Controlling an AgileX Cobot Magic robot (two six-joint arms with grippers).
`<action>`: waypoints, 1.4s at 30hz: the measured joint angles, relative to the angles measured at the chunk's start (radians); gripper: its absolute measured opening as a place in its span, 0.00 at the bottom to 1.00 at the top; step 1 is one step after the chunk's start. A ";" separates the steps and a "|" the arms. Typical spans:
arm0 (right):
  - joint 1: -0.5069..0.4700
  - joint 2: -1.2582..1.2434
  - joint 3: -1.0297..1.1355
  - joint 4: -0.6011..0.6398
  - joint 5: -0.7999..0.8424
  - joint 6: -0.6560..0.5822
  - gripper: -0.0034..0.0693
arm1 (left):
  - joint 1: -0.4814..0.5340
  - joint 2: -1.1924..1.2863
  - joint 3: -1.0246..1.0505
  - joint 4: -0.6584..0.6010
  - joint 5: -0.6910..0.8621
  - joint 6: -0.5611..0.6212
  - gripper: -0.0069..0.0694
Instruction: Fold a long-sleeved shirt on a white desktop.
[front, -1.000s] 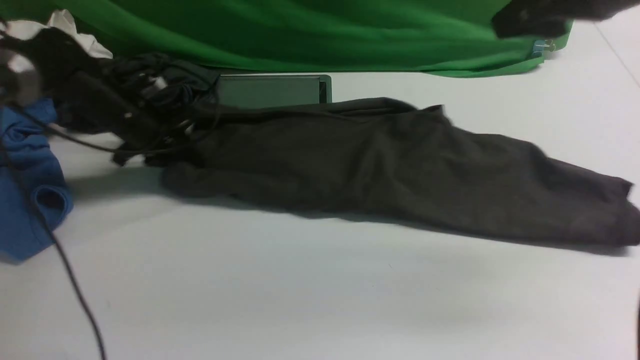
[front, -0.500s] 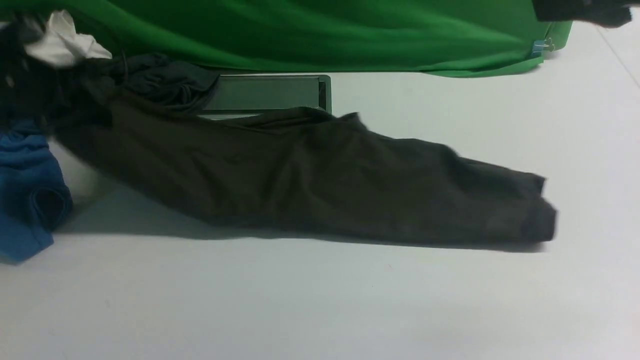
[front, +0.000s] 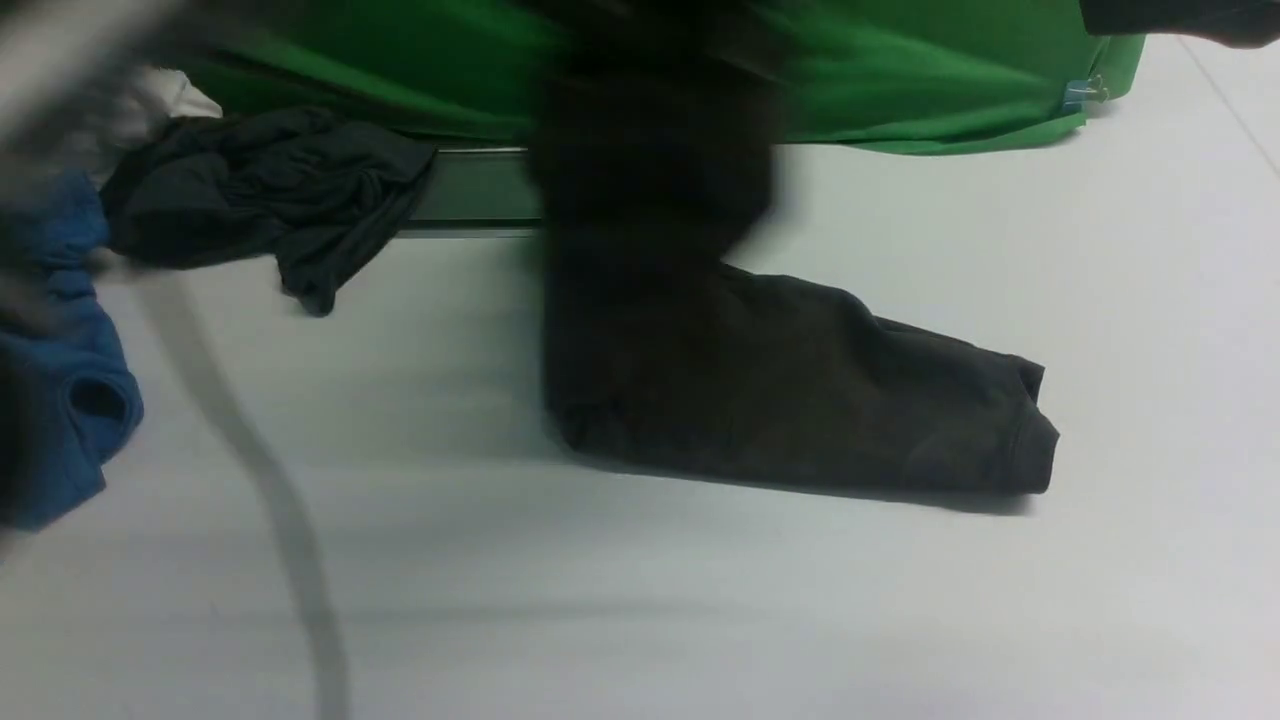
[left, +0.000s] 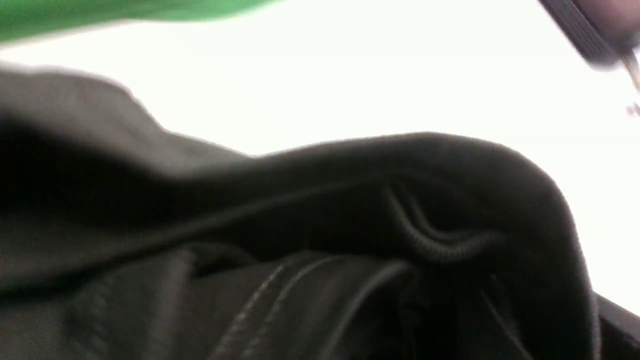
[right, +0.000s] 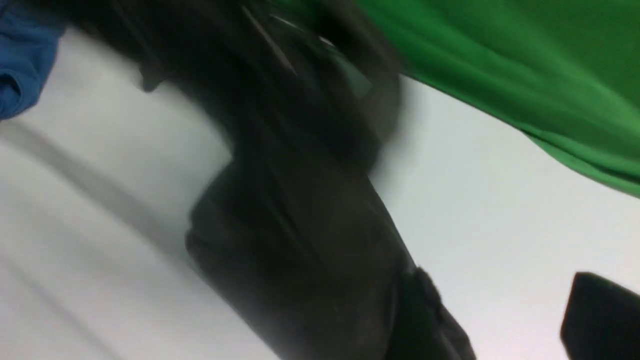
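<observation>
Grips the long-sleeved shirt (front: 800, 400) in a narrow-set left hand, buried under bunched cloth in the left wrist view, and holds the upper part up as a blurred column before the green backdrop (front: 900, 70). Leaves the lower part, cuff included, lying on the white tabletop (front: 700, 600) right of centre. Holds the right hand (front: 1110, 15) wide and empty, high at far right.

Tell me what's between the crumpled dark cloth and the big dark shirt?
In the front view, just bare white desktop, with the grey hatch showing at the back between the crumpled cloth and the long-sleeved shirt.
</observation>
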 joint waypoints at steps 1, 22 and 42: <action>0.000 0.000 0.000 0.000 0.003 0.000 0.58 | -0.061 0.042 -0.002 0.004 -0.046 0.019 0.26; 0.000 -0.002 0.001 0.001 0.010 0.000 0.58 | -0.139 -0.014 -0.004 0.221 -0.102 0.008 0.97; 0.000 -0.006 0.238 0.001 -0.112 0.010 0.58 | 0.224 0.250 0.128 -0.256 0.148 0.226 1.00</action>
